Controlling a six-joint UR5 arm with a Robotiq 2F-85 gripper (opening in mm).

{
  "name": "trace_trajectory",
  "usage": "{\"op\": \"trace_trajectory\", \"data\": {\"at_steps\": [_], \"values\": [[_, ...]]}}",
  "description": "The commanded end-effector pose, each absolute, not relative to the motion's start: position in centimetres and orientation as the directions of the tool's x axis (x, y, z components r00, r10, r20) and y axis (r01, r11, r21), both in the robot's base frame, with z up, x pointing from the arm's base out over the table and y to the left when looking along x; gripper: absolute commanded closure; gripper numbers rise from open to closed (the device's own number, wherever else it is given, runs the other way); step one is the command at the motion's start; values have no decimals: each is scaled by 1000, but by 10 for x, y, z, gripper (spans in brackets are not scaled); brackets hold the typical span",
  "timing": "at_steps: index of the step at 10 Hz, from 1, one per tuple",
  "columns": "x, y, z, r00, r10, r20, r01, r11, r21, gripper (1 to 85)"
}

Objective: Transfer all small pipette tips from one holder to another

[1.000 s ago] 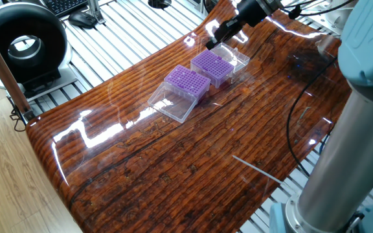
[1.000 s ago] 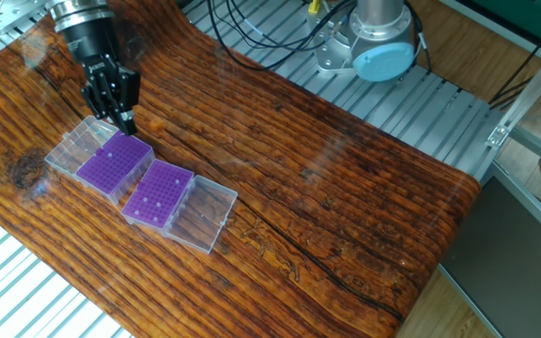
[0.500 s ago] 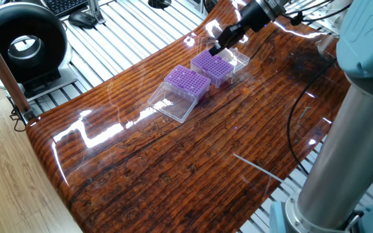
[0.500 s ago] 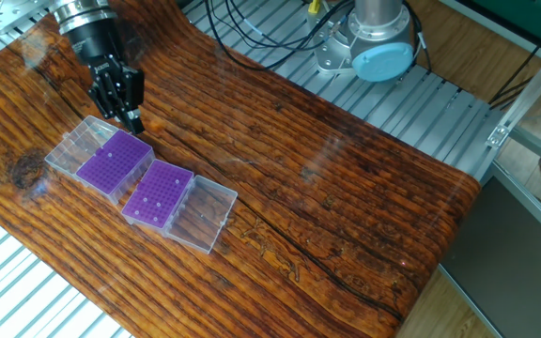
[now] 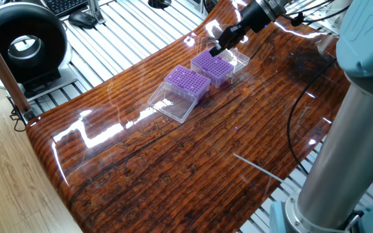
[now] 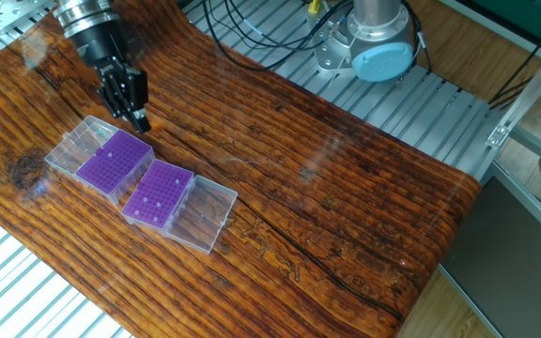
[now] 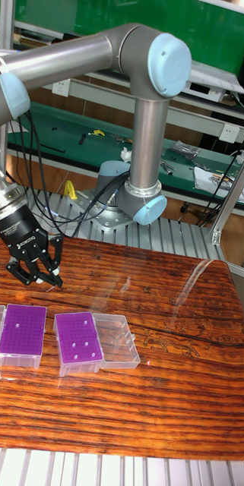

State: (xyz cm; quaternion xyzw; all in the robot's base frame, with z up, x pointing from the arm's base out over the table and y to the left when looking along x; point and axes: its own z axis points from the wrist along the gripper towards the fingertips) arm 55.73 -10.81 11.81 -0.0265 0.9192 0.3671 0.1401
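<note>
Your black two-finger gripper [image 6: 135, 118] hangs just past the far edge of the first purple plastic tip box [image 6: 114, 163]. The fingers [image 7: 55, 279] look pinched close together, but you cannot tell if a tip sits between them; it is too small to see.

Below the fingers and a bit toward the table edge sits that first purple box, with its clear lid [image 6: 80, 144] lying open beside it. Next to it is the second purple plastic tip box [image 6: 158, 193], which has only a few small pale pipette tips [image 7: 77, 344] showing as white dots. Its clear lid [image 6: 203, 214] lies open on the far side from the fingers.

The shiny brown wooden table [image 6: 346, 225] is under everything. Well behind the fingers, black cables [image 6: 252, 38] lie by the grey robot base [image 6: 369, 42]. A black round fan [image 5: 21, 45] stands well away, off the table.
</note>
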Motion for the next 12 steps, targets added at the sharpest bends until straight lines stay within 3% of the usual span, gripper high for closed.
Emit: {"op": "trace_trajectory", "data": {"at_steps": [1, 12], "values": [[554, -115, 109, -969, 61, -238, -116, 740, 662, 847], [565, -104, 106, -962, 42, -270, -166, 694, 701, 847]]}}
